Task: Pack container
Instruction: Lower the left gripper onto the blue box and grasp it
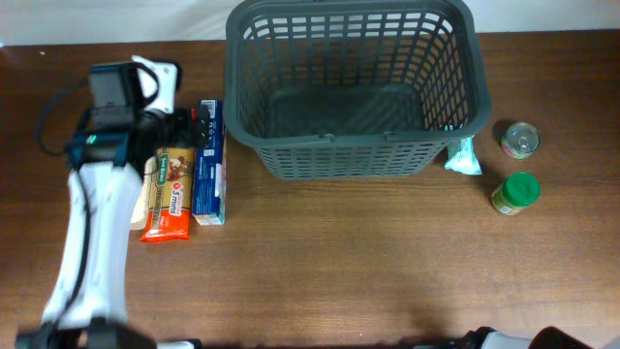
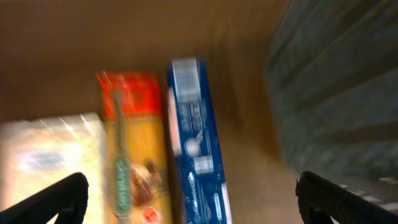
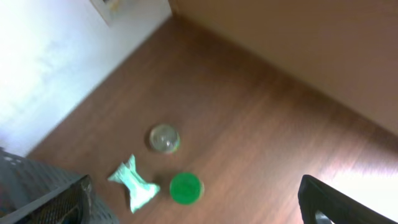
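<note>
- Wooden table (image 1: 387,262): a broad bare stretch lies open on the near side of the container (image 1: 349,147), which stands at the far edge, just outside the left gripper's right-hand finger.
- Left arm (image 1: 92,223) reaches in from the near edge. The left gripper (image 2: 189,202) hangs with jaws wide apart, a blue box (image 2: 193,143) between them and an orange packet (image 2: 130,149) alongside. This view is blurred.
- Right gripper (image 3: 196,202), jaws wide apart, hovers high above a teal pouch (image 3: 134,180), green-lidded jar (image 3: 185,188) and tin (image 3: 164,138). Its arm is mostly cut off overhead.
</note>
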You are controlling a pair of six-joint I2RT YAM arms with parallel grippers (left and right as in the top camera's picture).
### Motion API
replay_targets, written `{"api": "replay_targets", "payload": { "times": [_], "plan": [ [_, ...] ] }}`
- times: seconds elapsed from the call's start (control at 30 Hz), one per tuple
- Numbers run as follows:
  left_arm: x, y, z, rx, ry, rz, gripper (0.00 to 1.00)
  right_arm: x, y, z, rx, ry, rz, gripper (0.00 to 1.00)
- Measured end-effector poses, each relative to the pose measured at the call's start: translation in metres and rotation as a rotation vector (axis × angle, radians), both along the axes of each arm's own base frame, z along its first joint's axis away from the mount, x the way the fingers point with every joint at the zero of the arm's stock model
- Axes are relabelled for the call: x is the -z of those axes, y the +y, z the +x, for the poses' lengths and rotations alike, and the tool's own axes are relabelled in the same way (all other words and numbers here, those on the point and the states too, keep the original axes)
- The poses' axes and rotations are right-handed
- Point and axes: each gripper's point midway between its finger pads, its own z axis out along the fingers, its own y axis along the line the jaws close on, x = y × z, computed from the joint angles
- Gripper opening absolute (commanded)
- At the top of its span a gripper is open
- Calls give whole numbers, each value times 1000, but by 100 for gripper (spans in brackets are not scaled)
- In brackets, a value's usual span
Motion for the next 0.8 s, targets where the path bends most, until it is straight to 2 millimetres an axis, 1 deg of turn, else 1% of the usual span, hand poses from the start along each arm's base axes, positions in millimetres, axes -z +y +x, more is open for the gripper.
{"api": "replay_targets", "payload": {
  "times": [0.1, 0.17, 0.27, 0.3, 0.37, 0.4, 0.53, 0.57, 0.6, 0.73, 0.77, 0.8],
  "plan": [
    [51, 0, 2, -17, 148, -19, 99, 17, -3, 7, -5, 46, 43, 99],
    [74, 0, 2, -24, 211, -26, 99, 24, -3, 10, -9, 68, 64, 99],
    [104, 0, -3, -31, 305, -33, 100, 29, -3, 12, -13, 81, 78, 99],
    [111, 0, -5, -31, 330, -34, 100, 29, -3, 13, -14, 82, 79, 99],
    [122, 0, -7, -29, 362, -34, 93, 29, -3, 13, -16, 80, 81, 99],
    [125, 0, -7, -26, 369, -34, 91, 29, -3, 13, -16, 80, 81, 99],
    [137, 0, -8, -8, 394, -26, 91, 29, -3, 13, -17, 79, 81, 99],
    [141, 0, -9, -7, 403, -26, 89, 29, -3, 13, -16, 79, 81, 99],
    [145, 0, -9, -7, 415, -27, 82, 29, -3, 13, -17, 79, 81, 99],
    [168, 0, -12, 0, 469, -28, 77, 28, -3, 14, -17, 76, 79, 99],
    [173, 0, -13, 0, 480, -28, 71, 28, -3, 14, -16, 76, 79, 99],
    [177, -1, -13, 3, 486, -28, 60, 28, -3, 14, -16, 75, 79, 99]
  ]
}}
